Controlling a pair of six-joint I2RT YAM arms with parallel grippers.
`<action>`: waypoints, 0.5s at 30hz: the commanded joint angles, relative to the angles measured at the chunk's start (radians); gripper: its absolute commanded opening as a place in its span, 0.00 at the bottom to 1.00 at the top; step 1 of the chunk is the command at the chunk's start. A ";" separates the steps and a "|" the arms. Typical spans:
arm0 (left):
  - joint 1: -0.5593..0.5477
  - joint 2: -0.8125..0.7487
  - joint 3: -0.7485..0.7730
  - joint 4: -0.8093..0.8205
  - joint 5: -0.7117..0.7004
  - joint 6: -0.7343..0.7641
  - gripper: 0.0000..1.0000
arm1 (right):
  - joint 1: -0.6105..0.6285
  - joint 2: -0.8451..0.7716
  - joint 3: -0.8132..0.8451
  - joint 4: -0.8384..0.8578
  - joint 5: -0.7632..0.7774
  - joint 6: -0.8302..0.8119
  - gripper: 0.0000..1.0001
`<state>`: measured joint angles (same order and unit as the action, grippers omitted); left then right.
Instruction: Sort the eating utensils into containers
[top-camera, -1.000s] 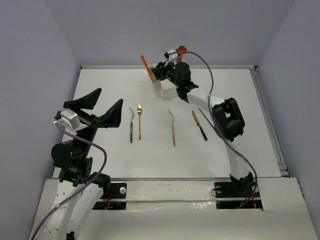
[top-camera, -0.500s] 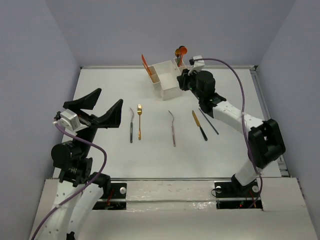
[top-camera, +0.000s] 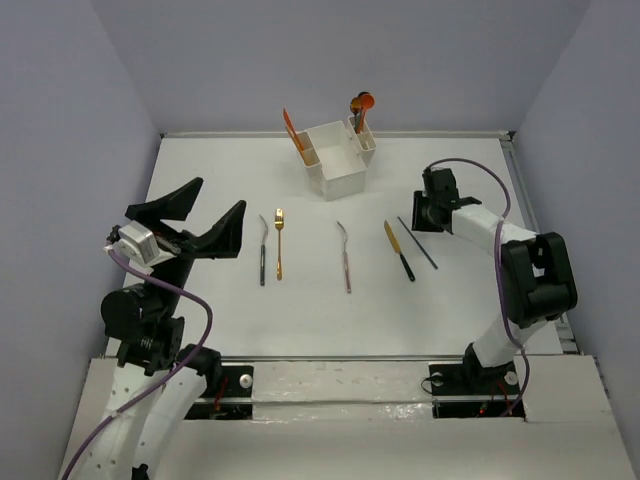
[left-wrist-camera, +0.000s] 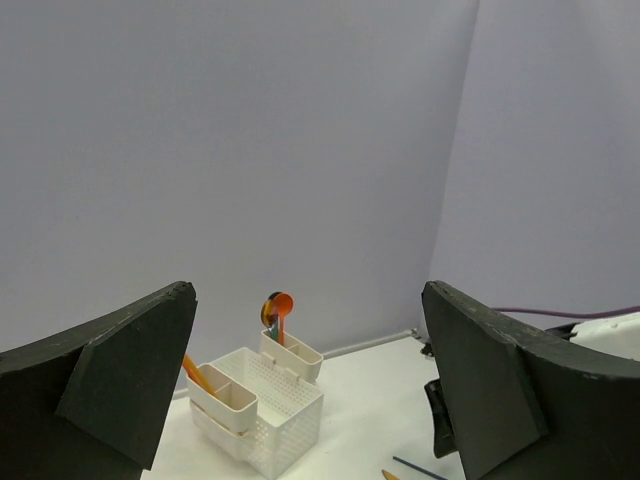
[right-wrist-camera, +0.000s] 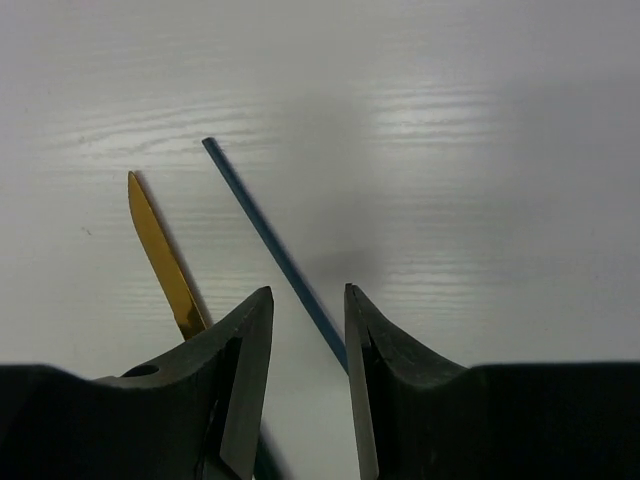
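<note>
The white container (top-camera: 336, 166) stands at the back middle of the table. An orange piece (top-camera: 291, 130) leans in its left narrow compartment and an orange spoon (top-camera: 360, 106) stands in its right one. On the table lie a black-handled silver piece (top-camera: 262, 250), a gold fork (top-camera: 279, 243), a purple-handled spoon (top-camera: 345, 258), a gold-bladed knife (top-camera: 398, 249) and a thin teal stick (top-camera: 418, 243). My right gripper (top-camera: 426, 211) is low over the table, open and empty. In the right wrist view it (right-wrist-camera: 308, 300) straddles the teal stick (right-wrist-camera: 265, 235), beside the gold knife (right-wrist-camera: 162, 250). My left gripper (top-camera: 187, 226) is raised, wide open and empty.
The left wrist view shows the container (left-wrist-camera: 262, 410) and the orange spoon (left-wrist-camera: 279, 305) far ahead between my open fingers. A raised rail (top-camera: 530, 230) runs along the table's right edge. Grey walls close the back and sides.
My right gripper has left the container, where the orange spoon now stands, and has moved right and down to the teal stick. The left arm has not moved.
</note>
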<state>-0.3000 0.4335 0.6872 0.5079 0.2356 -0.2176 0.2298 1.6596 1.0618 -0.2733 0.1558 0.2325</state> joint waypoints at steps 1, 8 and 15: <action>-0.004 -0.010 0.028 0.054 0.008 0.004 0.99 | 0.002 0.058 0.064 -0.133 -0.030 -0.035 0.41; -0.004 -0.013 0.028 0.054 0.013 0.003 0.99 | 0.002 0.160 0.079 -0.165 -0.052 -0.058 0.52; -0.004 -0.015 0.028 0.054 0.010 0.003 0.99 | 0.002 0.238 0.119 -0.170 -0.107 -0.059 0.29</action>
<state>-0.3000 0.4332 0.6872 0.5079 0.2356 -0.2176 0.2302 1.8362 1.1610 -0.4126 0.0921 0.1818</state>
